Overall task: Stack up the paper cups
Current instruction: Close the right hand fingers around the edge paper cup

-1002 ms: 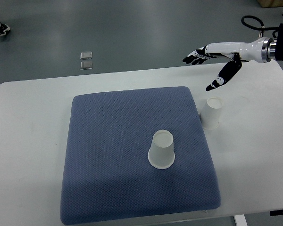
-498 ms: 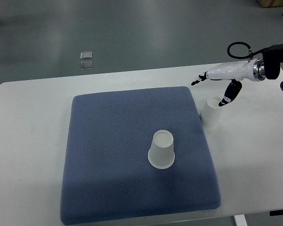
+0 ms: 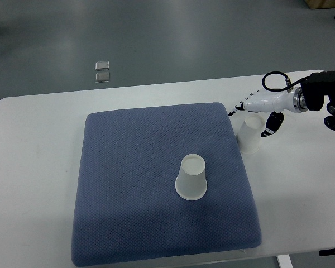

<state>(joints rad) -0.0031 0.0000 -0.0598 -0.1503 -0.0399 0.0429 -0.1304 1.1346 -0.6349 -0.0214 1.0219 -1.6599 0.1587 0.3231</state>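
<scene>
At 3 o'clock off the blue cushion [image 3: 134,167], right hand [image 3: 257,109] hovers over the upside-down paper cup [image 3: 249,137] on the white table [image 3: 301,184], fingers spread, thumb beside the cup, gripping nothing. Second inverted cup [image 3: 191,177] sits mid-cushion. Risk: a one-sided finger push tips the light cup, or a hard squeeze crushes it.

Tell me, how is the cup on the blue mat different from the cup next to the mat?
The cup on the blue mat stands alone in the middle of the mat; the cup beside the mat stands on the white table at the mat's right edge. The right hand sits around the table cup's top; nothing is near the mat cup. Both are white, upside down paper cups.
</scene>
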